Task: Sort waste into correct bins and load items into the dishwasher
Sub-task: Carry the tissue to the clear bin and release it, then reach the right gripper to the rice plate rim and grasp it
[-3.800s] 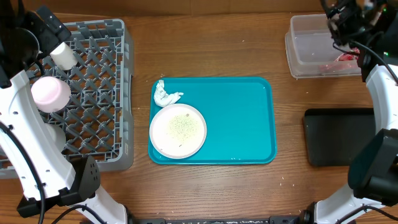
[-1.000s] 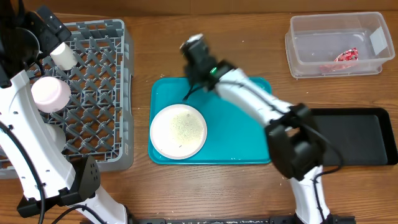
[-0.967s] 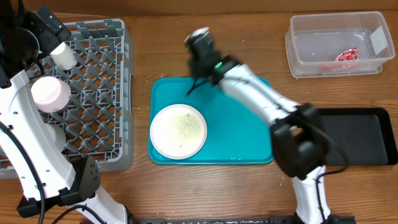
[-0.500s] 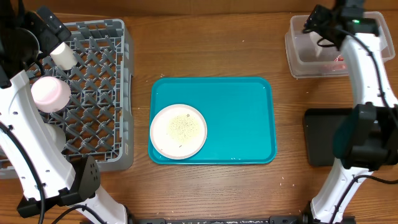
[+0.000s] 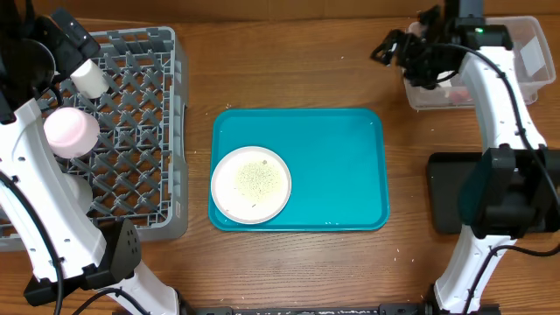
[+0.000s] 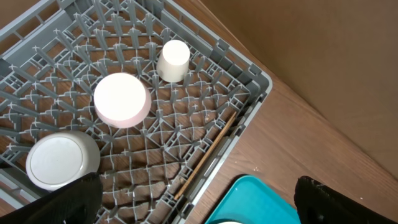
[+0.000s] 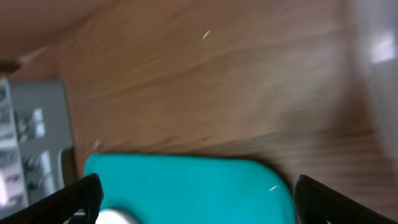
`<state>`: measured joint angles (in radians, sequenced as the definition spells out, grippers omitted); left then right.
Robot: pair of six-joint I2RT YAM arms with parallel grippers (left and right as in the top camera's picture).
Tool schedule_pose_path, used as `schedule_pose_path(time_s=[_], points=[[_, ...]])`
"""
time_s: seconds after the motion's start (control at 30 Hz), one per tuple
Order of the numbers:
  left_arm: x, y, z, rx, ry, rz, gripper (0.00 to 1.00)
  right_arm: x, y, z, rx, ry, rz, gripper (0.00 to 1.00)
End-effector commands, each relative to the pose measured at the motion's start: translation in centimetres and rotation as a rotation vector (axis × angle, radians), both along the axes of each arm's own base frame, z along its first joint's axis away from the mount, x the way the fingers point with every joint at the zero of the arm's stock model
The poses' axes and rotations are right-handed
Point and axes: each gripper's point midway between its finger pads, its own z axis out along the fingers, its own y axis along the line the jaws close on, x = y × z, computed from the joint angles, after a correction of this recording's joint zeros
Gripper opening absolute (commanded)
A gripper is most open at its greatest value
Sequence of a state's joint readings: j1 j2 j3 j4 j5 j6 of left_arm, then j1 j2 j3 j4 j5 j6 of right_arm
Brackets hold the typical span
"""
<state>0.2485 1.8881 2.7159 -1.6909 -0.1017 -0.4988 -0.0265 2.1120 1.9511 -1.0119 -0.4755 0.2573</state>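
Note:
The white plate (image 5: 250,184), speckled with crumbs (image 5: 254,178), lies on the teal tray (image 5: 332,166). A cup (image 5: 87,77) and two bowls (image 5: 70,131) (image 6: 61,160) sit in the grey dish rack (image 5: 140,131). My right gripper (image 5: 395,48) hangs open and empty just left of the clear tub (image 5: 525,35), its blurred wrist view facing the teal tray (image 7: 186,186). A bit of the red wrapper (image 5: 457,90) shows in the tub beside the arm. The napkin is hidden. My left gripper (image 6: 199,211) stands open above the rack (image 6: 205,81).
The black tray (image 5: 446,192) lies at the right, partly under my right arm. A thin wooden stick (image 6: 205,155) rests along the rack's right wall. Bare wood runs between the rack, the teal tray and the tub.
My right arm swung from the teal tray's far edge to the clear tub, opened its jaws there, and has moved left of the tub. The napkin is gone from the tray. The left arm is still.

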Motion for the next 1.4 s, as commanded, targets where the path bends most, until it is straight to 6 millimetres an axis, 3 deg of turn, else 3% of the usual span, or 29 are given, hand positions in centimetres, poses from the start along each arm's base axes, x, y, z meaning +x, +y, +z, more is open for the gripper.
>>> schedule_pose_path(time_s=[0.0, 0.13, 0.17, 0.27, 0.37, 0.43, 0.6, 0.9, 1.0, 1.2, 1.33, 1.37], points=[[0.0, 0.0, 0.1, 0.004, -0.002, 0.0, 1.0, -1.5, 1.2, 8.8, 0.034, -0.167, 0.03, 1.0], [0.0, 0.0, 0.1, 0.004, -0.002, 0.0, 1.0, -3.1, -1.9, 13.7, 0.016, -0.221, -0.141, 1.0], [0.0, 0.1, 0.1, 0.004, -0.002, 0.001, 1.0, -3.7, -4.4, 16.1, -0.013, -0.282, -0.214, 1.0], [0.0, 0.0, 0.1, 0.004, -0.002, 0.0, 1.0, -4.6, -9.9, 18.2, -0.123, -0.336, -0.369, 1.0], [0.0, 0.0, 0.1, 0.004, -0.002, 0.0, 1.0, -6.3, -14.0, 18.4, -0.172, -0.314, -0.475, 1.0], [0.0, 0.0, 0.1, 0.004, -0.002, 0.0, 1.0, -7.2, -15.5, 17.7, -0.176, -0.271, -0.51, 1.0], [0.0, 0.1, 0.1, 0.004, -0.002, 0.001, 1.0, -8.8, -17.1, 16.2, -0.178, -0.185, -0.551, 1.0], [0.0, 0.0, 0.1, 0.004, -0.002, 0.0, 1.0, -9.3, -15.7, 15.9, -0.115, -0.154, -0.515, 1.0], [0.0, 0.0, 0.1, 0.004, -0.002, 0.0, 1.0, -9.1, -14.2, 16.4, -0.04, -0.162, -0.465, 1.0], [0.0, 0.1, 0.1, 0.004, -0.002, 0.001, 1.0, -9.8, -7.2, 19.1, 0.298, -0.175, -0.213, 1.0], [0.0, 0.0, 0.1, 0.004, -0.002, 0.0, 1.0, -11.0, -3.6, 16.1, 0.183, -0.101, -0.089, 1.0], [0.0, 0.1, 0.1, 0.004, -0.002, 0.001, 1.0, -11.4, -2.4, 14.5, 0.12, -0.066, -0.055, 1.0]])
